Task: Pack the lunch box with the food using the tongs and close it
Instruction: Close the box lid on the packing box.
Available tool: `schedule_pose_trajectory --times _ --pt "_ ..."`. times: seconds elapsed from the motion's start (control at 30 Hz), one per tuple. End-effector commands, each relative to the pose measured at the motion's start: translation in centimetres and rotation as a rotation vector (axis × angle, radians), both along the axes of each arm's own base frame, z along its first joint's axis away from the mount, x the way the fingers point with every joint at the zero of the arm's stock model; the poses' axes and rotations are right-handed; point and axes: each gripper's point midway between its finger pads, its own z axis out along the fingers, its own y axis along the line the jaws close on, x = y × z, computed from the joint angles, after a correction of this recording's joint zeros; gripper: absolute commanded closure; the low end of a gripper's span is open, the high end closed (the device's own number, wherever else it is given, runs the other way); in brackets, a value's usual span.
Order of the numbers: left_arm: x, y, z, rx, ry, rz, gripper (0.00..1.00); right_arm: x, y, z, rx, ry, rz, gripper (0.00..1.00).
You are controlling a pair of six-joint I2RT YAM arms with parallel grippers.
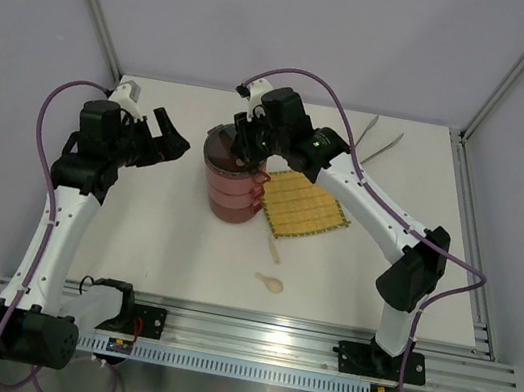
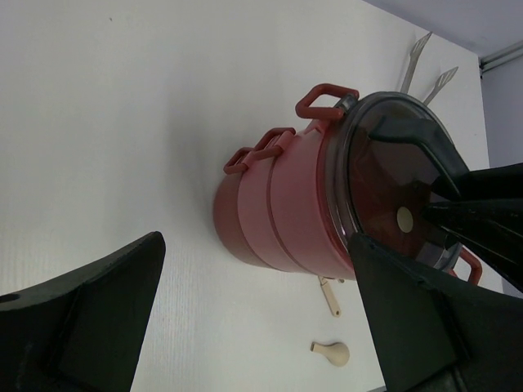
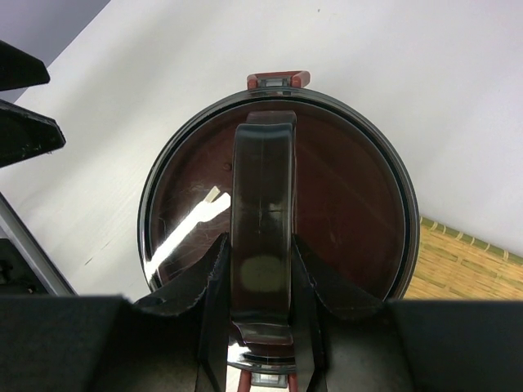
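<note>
Right gripper [image 3: 260, 253] clenched on the handle [image 3: 263, 196] of the top lid [image 3: 351, 204], seating it on the stacked lunch box [image 1: 234, 191]
The stack stands mid-table, at 9 o'clock of the yellow mat [image 1: 306, 207]; the tongs [image 1: 384, 147] lie well apart at 2 o'clock. The left gripper [image 1: 173, 138] hangs spread wide and empty at 9 o'clock of the stack. No food shows; it is probably inside. The lid should go straight down and level, the left gripper steadying the tiers, before the red clips [image 2: 325, 100] are latched; whether they are caught already is hard to tell
</note>
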Motion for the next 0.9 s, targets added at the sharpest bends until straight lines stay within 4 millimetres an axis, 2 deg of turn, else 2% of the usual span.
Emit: schedule_pose_trajectory --times 0.0,0.03,0.07,0.1,0.3,0.47,0.53,0.57,0.6,0.63,0.67,0.7,0.73,0.77,0.83,0.87 --pt "0.1 -0.5 1.6 -0.006 -0.078 -0.035 0.01 -2.5 -0.6 -5.5 -0.109 0.199 0.006 0.8" --pt "0.1 -0.4 1.9 -0.004 -0.084 -0.035 0.01 -2.1 -0.8 -5.3 -0.112 0.184 -0.021 0.7" --pt "0.0 -0.5 2.0 -0.004 -0.086 -0.038 0.01 -2.0 -1.1 -4.5 -0.103 0.167 -0.032 0.54" --pt "0.1 -0.5 2.1 -0.005 -0.091 -0.039 0.01 -1.8 -1.0 -4.0 -0.093 0.153 -0.039 0.46" --pt "0.1 -1.1 2.8 -0.019 -0.108 -0.073 0.01 -0.9 -1.8 -0.6 -0.062 0.074 -0.092 0.2" --pt "-0.2 -1.5 3.3 -0.032 -0.134 -0.092 0.01 -0.8 -3.1 1.9 -0.036 0.02 -0.134 0.17" --pt "-0.3 -1.9 3.9 -0.044 -0.153 -0.115 0.01 -1.0 -3.8 2.2 -0.026 0.01 -0.16 0.17" --pt "-0.4 -2.2 4.2 -0.049 -0.165 -0.128 0.02 -1.4 -4.4 3.6 0.001 -0.011 -0.171 0.17" --pt "-0.5 -2.8 4.4 -0.056 -0.174 -0.152 0.02 -1.5 -4.8 3.3 0.008 -0.01 -0.187 0.18" --pt "-0.6 -3.4 4.9 -0.064 -0.197 -0.174 0.03 -1.5 -5.4 3.6 0.017 -0.024 -0.219 0.23" --pt "-0.6 -3.8 5.0 -0.067 -0.204 -0.185 0.04 -1.9 -6.3 5.0 0.051 -0.047 -0.239 0.33" --pt "-0.8 -4.9 5.2 -0.07 -0.215 -0.216 0.04 -2.1 -6.6 4.3 0.055 -0.047 -0.252 0.45" --pt "-0.7 -5.4 5.3 -0.069 -0.222 -0.226 0.04 -2.2 -7.1 4.4 0.071 -0.045 -0.277 0.55" --pt "-0.6 -5.7 5.3 -0.061 -0.223 -0.223 0.04 -2.8 -7.7 5.3 0.102 -0.052 -0.284 0.71" --pt "-0.1 -6.8 4.7 -0.056 -0.204 -0.241 0.06 -3.5 -7.8 4.2 0.107 -0.018 -0.28 0.86" --pt "0.0 -7.2 4.9 -0.053 -0.207 -0.25 0.08 -3.9 -7.8 4.1 0.112 -0.006 -0.273 0.97"
